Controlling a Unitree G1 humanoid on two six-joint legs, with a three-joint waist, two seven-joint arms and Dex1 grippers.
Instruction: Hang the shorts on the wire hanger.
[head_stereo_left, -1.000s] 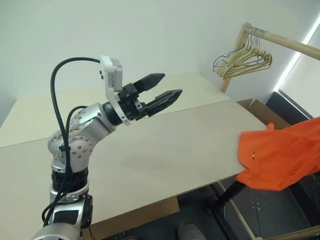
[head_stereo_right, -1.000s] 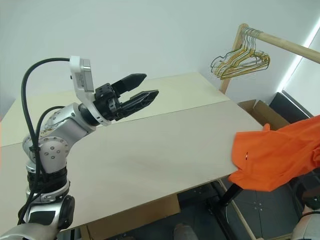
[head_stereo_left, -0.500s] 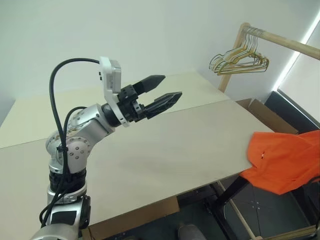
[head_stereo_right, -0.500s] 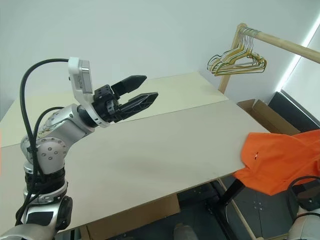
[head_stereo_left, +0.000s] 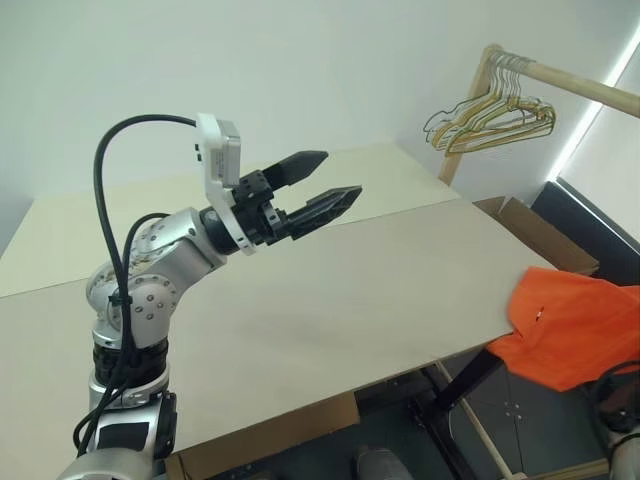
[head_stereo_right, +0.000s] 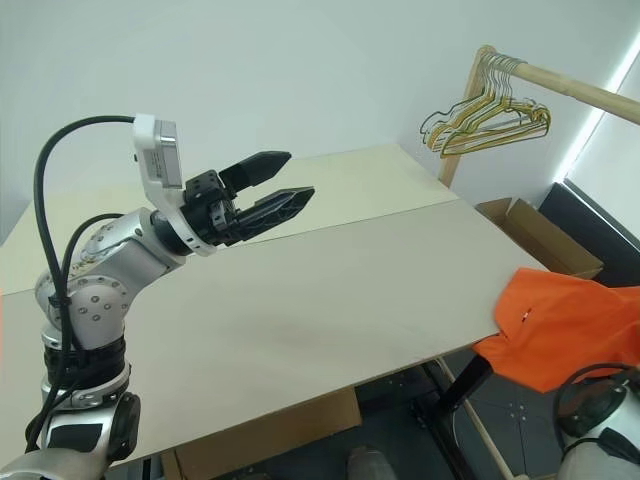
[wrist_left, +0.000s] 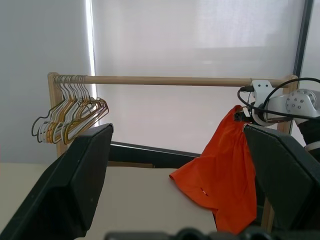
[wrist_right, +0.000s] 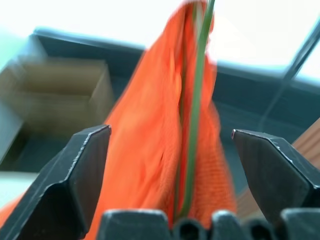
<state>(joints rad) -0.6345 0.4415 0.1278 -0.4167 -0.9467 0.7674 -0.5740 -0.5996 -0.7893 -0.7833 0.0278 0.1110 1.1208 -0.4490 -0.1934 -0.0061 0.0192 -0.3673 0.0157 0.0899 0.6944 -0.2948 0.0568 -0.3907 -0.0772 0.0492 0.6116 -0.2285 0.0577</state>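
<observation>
The orange shorts (head_stereo_left: 575, 328) hang just off the table's right edge, below the wooden rail. In the right wrist view my right gripper (wrist_right: 170, 135) is open, its fingers wide on either side of the shorts (wrist_right: 160, 150). A thin grey-green wire of the wire hanger (wrist_right: 199, 85) runs down through the fabric, and neither finger touches the cloth. In the left wrist view the shorts (wrist_left: 220, 175) hang beside my right arm (wrist_left: 287, 102). My left gripper (head_stereo_left: 335, 180) is open and empty, held above the table's far left part.
The pale wooden table (head_stereo_left: 350, 300) fills the middle. A wooden clothes rail (head_stereo_left: 570, 85) stands at the back right with a bunch of yellowish and dark hangers (head_stereo_left: 495, 112) on its left end. A cardboard box (head_stereo_left: 540, 235) lies on the floor beyond the table's right edge.
The shorts have swung right, away from the table corner, and now hang lower and narrower. The bunch of hangers sways slightly. My left gripper has not moved.
</observation>
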